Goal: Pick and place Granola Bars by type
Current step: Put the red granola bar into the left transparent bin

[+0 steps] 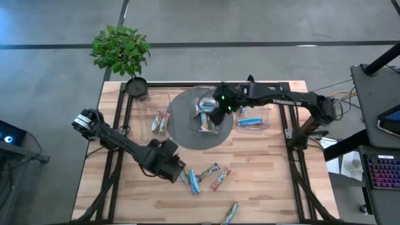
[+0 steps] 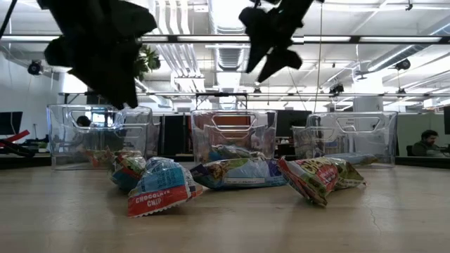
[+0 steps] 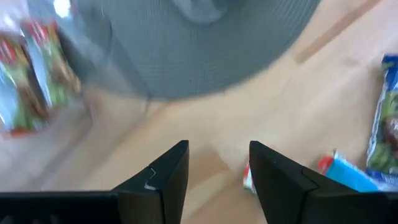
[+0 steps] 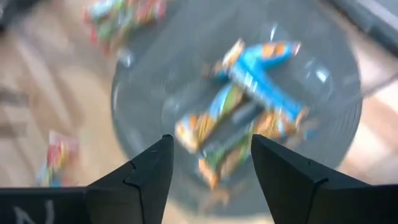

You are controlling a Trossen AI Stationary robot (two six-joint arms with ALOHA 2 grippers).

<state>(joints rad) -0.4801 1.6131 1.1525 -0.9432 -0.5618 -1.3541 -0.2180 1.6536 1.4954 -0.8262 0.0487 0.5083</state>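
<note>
A red-and-white Granola Bar (image 2: 163,191) marked "chocolate chip" lay nearest the low camera, among loose bars on the wooden table (image 1: 269,181).

Behind it lay more Granola Bars (image 1: 206,177), scattered near the table's front, with one apart at the edge (image 1: 230,212). The left gripper (image 1: 175,170) hung just beside that cluster, its fingers (image 3: 163,180) spread with nothing between them. The right gripper (image 1: 215,114) hovered over the middle clear bin (image 1: 206,109) on the grey round mat (image 1: 181,125), fingers (image 4: 146,171) apart and empty, above the bars (image 4: 249,106) already in it. The left bin (image 1: 159,122) and right bin (image 1: 253,122) each held bars too.
</note>
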